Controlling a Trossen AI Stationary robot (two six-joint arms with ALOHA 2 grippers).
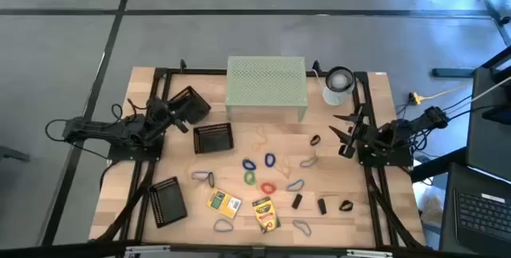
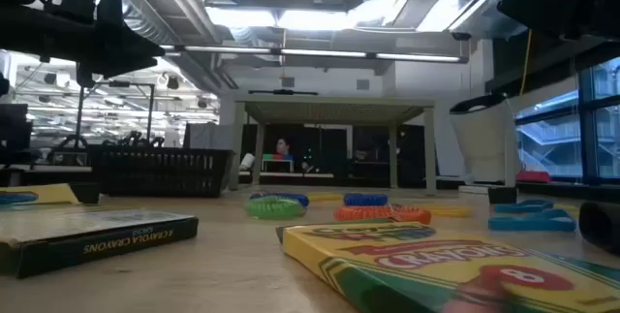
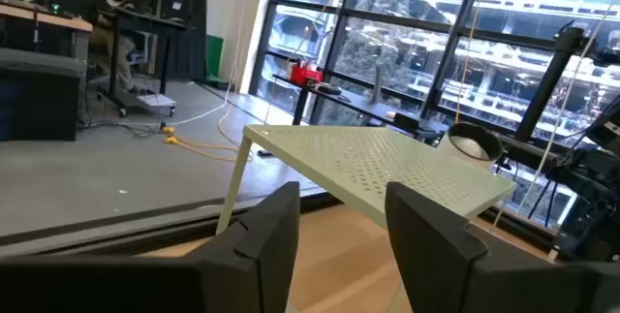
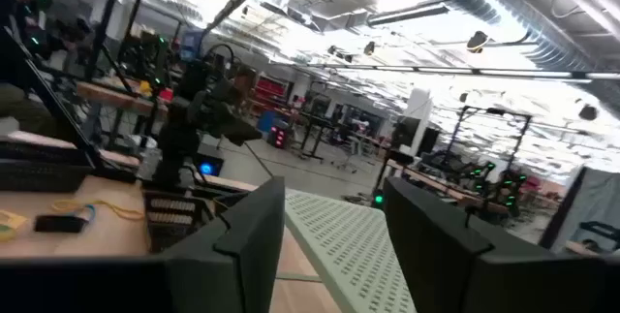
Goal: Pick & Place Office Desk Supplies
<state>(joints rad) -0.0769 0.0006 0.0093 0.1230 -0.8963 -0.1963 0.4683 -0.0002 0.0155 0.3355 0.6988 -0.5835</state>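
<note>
- Left gripper: raised at the table's left edge, beside a black mesh tray; fingers apart, nothing between them; the pale green perforated riser lies ahead of it.
- Right gripper: raised at the table's right edge, near the white-grey cylinder; fingers apart and empty.
- Two crayon boxes: flat on the wooden table near its front edge, just beside each other but apart; both fill the low view's foreground.
- Rubber-band loops: scattered across the middle of the table, between the riser and the boxes; blue, green and red ones cluster together.
- Black clips: three lie right of the boxes; another sits nearer the right gripper.
- Second mesh tray: front left, well apart from the first.
</note>
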